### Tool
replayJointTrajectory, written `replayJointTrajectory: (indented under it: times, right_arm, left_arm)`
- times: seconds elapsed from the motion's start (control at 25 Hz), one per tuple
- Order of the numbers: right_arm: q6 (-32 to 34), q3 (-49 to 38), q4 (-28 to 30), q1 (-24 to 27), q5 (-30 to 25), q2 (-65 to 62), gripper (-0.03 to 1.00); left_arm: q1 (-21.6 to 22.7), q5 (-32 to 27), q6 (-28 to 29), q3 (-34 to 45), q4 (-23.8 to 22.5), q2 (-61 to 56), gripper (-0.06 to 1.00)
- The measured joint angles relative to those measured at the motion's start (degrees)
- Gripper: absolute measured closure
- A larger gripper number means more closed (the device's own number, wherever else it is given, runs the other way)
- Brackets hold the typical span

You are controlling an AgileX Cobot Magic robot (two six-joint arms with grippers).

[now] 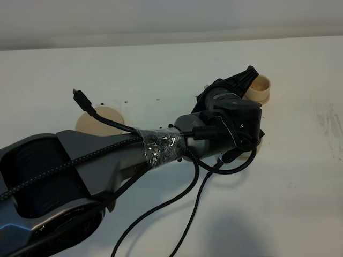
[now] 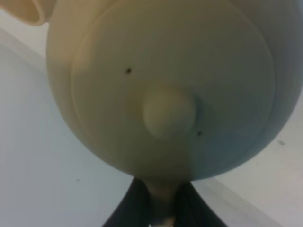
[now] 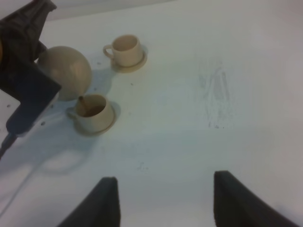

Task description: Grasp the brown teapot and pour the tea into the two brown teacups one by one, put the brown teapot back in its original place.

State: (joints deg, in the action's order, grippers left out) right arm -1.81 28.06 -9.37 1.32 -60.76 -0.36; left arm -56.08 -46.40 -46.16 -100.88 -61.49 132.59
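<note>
My left gripper [image 2: 163,205] is shut on the loop handle of the brown teapot [image 2: 161,85], which fills the left wrist view with its knobbed lid facing the camera. In the right wrist view the teapot [image 3: 66,71] is tilted, with its spout tip over the nearer teacup [image 3: 94,113]. The farther teacup [image 3: 125,49] stands on its saucer and also shows in the high view [image 1: 260,88]. There the left arm hides the teapot and the nearer cup. The teapot's wide saucer [image 1: 99,120] lies bare at the left. My right gripper [image 3: 163,203] is open and empty, above bare table.
The left arm [image 1: 161,147] stretches across the table's middle with loose black cables [image 1: 182,206] hanging from it. A small saucer's rim [image 1: 247,156] shows under the left wrist. The white table [image 3: 213,94] has faint scuff marks to the right of the cups.
</note>
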Motion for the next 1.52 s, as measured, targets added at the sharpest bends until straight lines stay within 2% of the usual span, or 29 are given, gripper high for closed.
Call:
replayJointTrajectory:
  times: [0.36,1.52]
  right_arm:
    - [0.0,0.0,0.0,0.0,0.0,0.0,0.5]
    - [0.1,0.0,0.0,0.0,0.0,0.0,0.5]
  left_arm:
    - [0.0,-0.3,1.8,0.0,-3.1,0.0,0.84]
    - [0.0,2.1,2.1,0.0,-4.4,0.0,0.84]
